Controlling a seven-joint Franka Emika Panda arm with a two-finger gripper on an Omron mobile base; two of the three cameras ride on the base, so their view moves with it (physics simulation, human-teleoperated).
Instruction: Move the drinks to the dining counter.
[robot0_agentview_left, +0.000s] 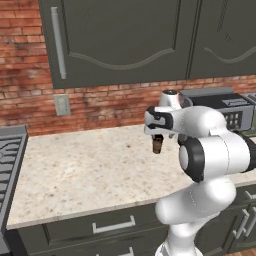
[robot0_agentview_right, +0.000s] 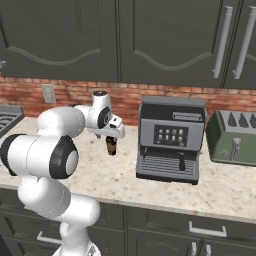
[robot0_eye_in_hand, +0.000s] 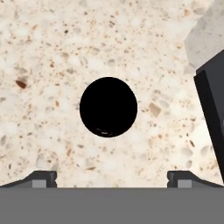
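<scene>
a rendered kitchen, seen from behind a white robot arm. the arm is reaching forward over a beige speckled countertop (robot0_agentview_left: 75, 170) that sits on dark cabinets, with a red brick wall (robot0_agentview_left: 25, 75) and dark upper cabinets (robot0_agentview_left: 125, 40) behind it. the gripper (robot0_eye_in_hand: 111, 177) is pointing straight down and its jaws are standing wide apart, holding nothing.

directly beneath it, a short dark brown cup (robot0_agentview_left: 158, 144) is standing upright on the countertop, roughly midway between the near edge and the wall. in the hand view the cup's round black mouth is sitting centred between the two finger tips, which are showing well apart at the bottom of the frame. how much air is left between fingers and rim is hard to judge from these angles.

just to the right of the cup, a grey coffee machine (robot0_agentview_right: 170, 140) is standing on the same counter, and a green toaster (robot0_agentview_right: 232, 137) is sitting further right. a stove edge (robot0_agentview_left: 10, 165) is showing at the far left.

the step in hand appears to be a descent onto the cup before closing. the likely risks: a finger landing on the rim and tipping the cup over, or the right-hand finger brushing the coffee machine's dark corner, since it is lying close beside the cup. closing too high could also let the cup slip out during the lift.
</scene>
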